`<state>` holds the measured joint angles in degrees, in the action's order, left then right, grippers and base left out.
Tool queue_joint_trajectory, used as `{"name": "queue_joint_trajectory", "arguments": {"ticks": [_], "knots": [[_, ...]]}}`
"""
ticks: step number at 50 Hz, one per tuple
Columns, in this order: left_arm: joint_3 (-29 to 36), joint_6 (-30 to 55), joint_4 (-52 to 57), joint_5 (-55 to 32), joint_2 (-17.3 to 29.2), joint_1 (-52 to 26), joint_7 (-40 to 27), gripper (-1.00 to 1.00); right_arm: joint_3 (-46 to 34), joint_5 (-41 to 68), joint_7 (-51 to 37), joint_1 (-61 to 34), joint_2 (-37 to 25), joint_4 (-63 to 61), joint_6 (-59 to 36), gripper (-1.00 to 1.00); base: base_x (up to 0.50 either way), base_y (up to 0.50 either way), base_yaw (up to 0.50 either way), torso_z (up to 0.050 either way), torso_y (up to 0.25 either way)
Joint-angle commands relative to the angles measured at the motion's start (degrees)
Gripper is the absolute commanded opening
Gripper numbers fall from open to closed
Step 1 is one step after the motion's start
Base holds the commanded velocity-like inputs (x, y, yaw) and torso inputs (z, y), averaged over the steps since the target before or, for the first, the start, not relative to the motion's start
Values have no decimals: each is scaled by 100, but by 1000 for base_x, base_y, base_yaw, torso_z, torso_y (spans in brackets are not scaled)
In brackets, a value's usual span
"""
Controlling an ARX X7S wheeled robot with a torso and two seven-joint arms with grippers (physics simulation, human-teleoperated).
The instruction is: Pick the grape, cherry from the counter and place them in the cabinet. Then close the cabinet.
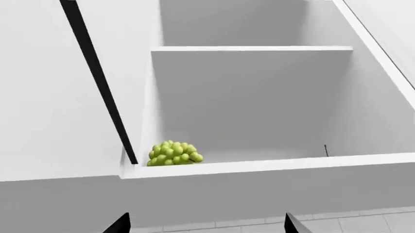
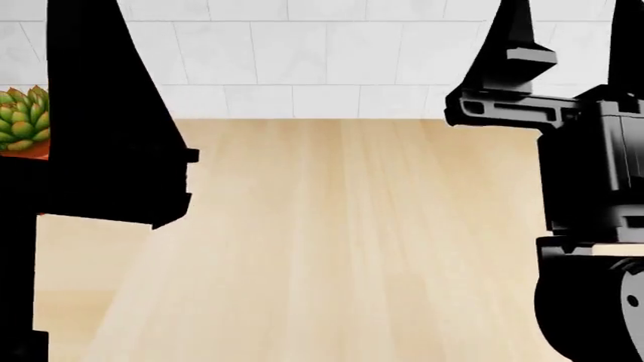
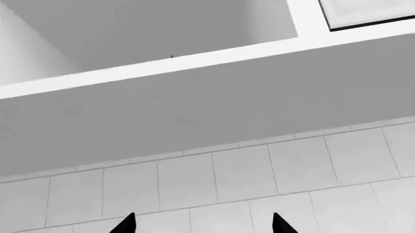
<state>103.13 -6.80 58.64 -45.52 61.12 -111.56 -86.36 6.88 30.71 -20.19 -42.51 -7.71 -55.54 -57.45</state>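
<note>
**Both arms raised at the open cabinet, grape on the bottom shelf**

The left gripper [image 1: 206, 224] has its jaws spread, with nothing between them; only the two dark fingertips [image 1: 120, 224] show at the edge of the left wrist view, aimed up at the cabinet [image 1: 272, 167]. The right gripper [image 3: 202, 224] likewise stands with jaws spread and empty, its tips pointing at the tiled wall [image 3: 246, 179] under the cabinet's underside.

In the head view both arms are lifted high: the left one is a tall black shape at the left, the right one at the far right, each reaching above the top of the view.

Beyond the left gripper, the cabinet is open. The grape [image 1: 174, 153] lies on the bottom shelf, at the front edge and close to one side wall, just beside the dark-edged open door [image 1: 97, 82]. Toward the other end of the same shelf a thin dark stem [image 1: 326, 150] pokes above the front lip; the cherry itself is hidden behind that lip, so it cannot be made out. An upper shelf [image 1: 253, 48] crosses the cabinet above.

Below, the counter [image 2: 342, 249] spreads light and wooden up to the wall. At its far left a spiky green succulent [image 2: 23, 117] sits in a red pot, partly hidden by the left arm.
</note>
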Motion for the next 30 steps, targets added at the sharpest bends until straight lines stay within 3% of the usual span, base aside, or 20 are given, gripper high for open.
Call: {"name": "queue_joint_trajectory", "arguments": {"ticks": [1, 11, 20, 30], "knots": [[22, -427, -245, -54, 680, 24, 526, 100, -141, 165, -501, 577, -197, 35, 139, 100, 0, 0, 0, 0, 0], [22, -1046, -761, -486, 1746, 28, 1448, 100, -161, 209, -560, 574, -184, 126, 242, 100, 0, 0, 0, 0, 0], [-448, -350, -619, -1559, 2831, -613, 2367, 100, -125, 320, -630, 546, -213, 130, 228, 100, 0, 0, 0, 0, 0], [-916, 673, -1233, -1943, 2888, -980, 2741, 100, 3, 519, -702, 572, -286, 39, 154, 100, 0, 0, 0, 0, 0]]}}
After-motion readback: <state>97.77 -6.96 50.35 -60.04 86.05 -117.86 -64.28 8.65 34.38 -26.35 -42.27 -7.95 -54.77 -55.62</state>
